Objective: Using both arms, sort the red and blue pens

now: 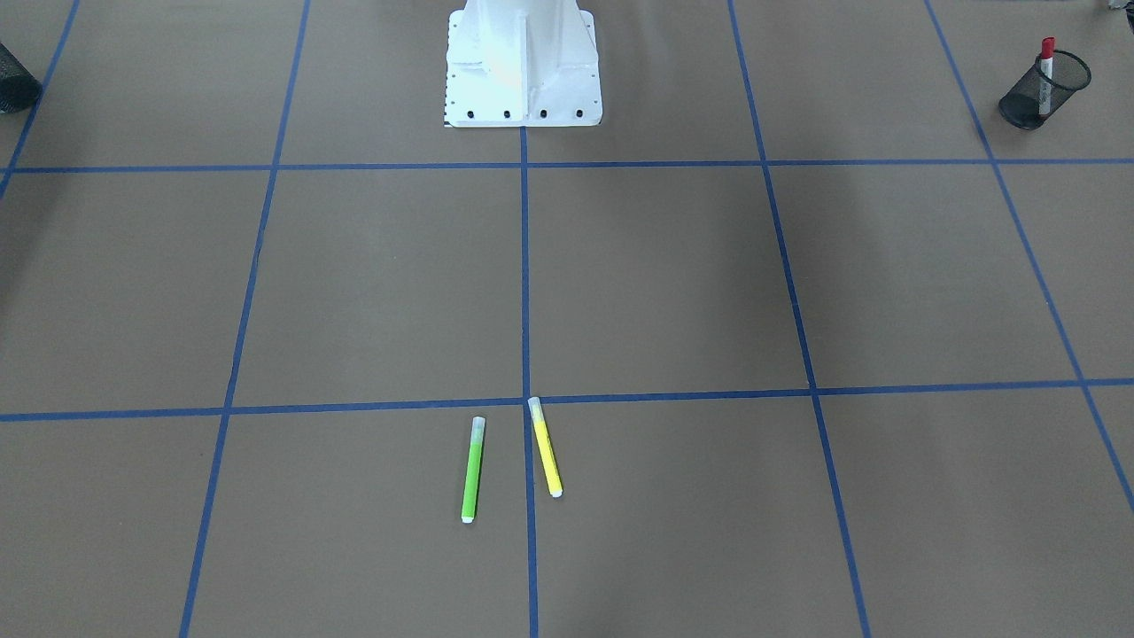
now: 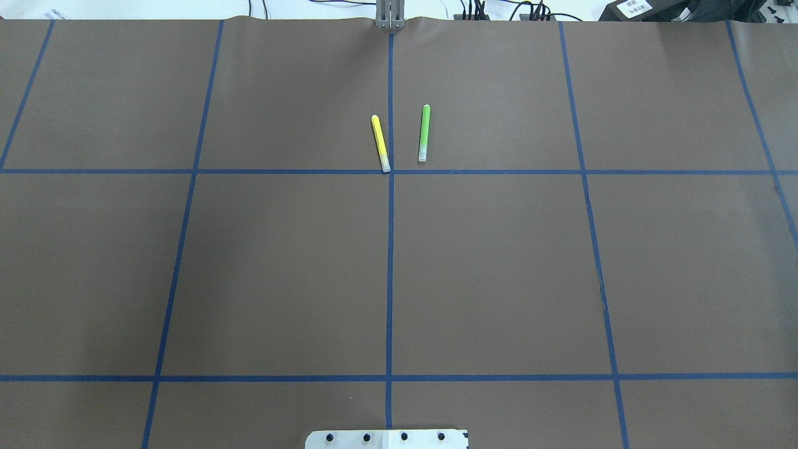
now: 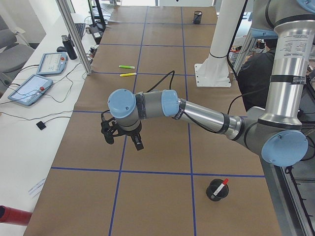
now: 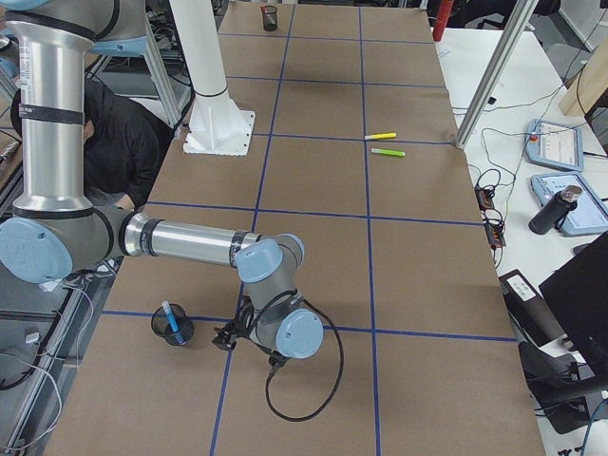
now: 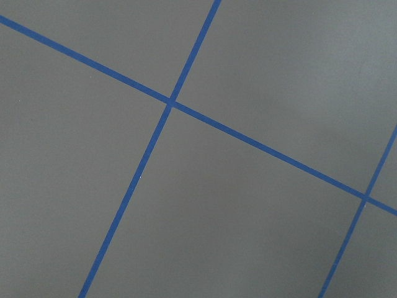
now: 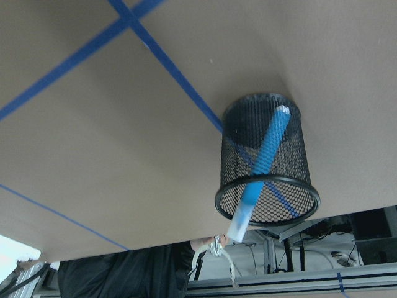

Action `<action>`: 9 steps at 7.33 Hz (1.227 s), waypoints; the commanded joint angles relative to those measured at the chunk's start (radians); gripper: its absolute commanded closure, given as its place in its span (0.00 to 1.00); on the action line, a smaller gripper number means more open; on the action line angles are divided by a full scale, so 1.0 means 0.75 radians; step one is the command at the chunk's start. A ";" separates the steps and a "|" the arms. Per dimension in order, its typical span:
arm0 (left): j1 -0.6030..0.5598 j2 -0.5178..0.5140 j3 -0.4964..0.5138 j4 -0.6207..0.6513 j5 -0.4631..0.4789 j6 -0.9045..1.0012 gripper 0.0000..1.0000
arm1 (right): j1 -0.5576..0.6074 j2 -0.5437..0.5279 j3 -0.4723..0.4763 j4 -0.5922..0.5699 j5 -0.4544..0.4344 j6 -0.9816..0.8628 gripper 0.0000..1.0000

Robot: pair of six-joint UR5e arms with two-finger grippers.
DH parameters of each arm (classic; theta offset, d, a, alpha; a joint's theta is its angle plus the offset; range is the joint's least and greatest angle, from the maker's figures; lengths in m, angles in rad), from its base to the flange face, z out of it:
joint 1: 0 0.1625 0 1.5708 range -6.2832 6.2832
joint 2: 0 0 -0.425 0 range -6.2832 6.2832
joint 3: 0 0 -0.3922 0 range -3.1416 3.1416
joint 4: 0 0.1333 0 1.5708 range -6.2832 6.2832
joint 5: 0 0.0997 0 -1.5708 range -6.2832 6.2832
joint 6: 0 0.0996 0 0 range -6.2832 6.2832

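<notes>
Looks to me like both pens are already sorted: the red pen (image 1: 1046, 66) stands in the left cup (image 1: 1072, 71), off to the robot side of the left gripper (image 3: 124, 141) and well apart from it, and the blue pen (image 6: 260, 171) leans in the right cup (image 6: 298, 167), just beside the right gripper (image 4: 228, 340) and right in front of its camera. Both sets of jaws are spread wide, though each gripper only shows in a side view and the wrist cams show no fingers at all. The main worry for me is the right side. That gripper hangs well above the table but close to its cup, and the blue pen sticks out past the rim at a slant, so any low sideways swing on the way out could clip the pen or tip the whole cup, which looks light and isn't fixed to the table (image 2: 499, 280). Lifting straight up before moving away seems safer. The left gripper hovers over bare table, so there's less risk there, unless it sweeps back toward the robot low enough to catch its cup. The other trap: the green marker (image 1: 472, 470) and yellow marker (image 1: 546, 447) lie far ahead of both jaws, and going after those would be a mistake, they're not part of the job
</notes>
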 commanded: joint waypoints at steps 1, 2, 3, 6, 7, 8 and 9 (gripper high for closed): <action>0.092 -0.002 0.028 -0.155 0.097 -0.123 0.00 | -0.008 0.151 0.012 0.454 0.004 0.341 0.00; 0.147 -0.002 0.024 -0.297 0.193 -0.226 0.00 | -0.014 0.153 0.000 0.750 0.013 0.423 0.00; 0.188 0.010 0.032 -0.392 0.208 -0.247 0.00 | -0.065 0.153 0.000 0.947 0.009 0.602 0.00; 0.215 0.085 0.156 -0.649 0.295 -0.233 0.00 | -0.165 0.210 0.000 1.260 0.011 0.843 0.00; 0.211 0.147 0.152 -0.756 0.369 -0.227 0.00 | -0.165 0.221 0.000 1.266 0.017 0.854 0.00; 0.209 0.198 0.114 -0.781 0.372 -0.117 0.00 | -0.165 0.223 0.006 1.270 0.043 0.852 0.00; 0.197 0.217 0.083 -0.778 0.372 -0.015 0.00 | -0.165 0.219 0.000 1.274 0.062 0.841 0.00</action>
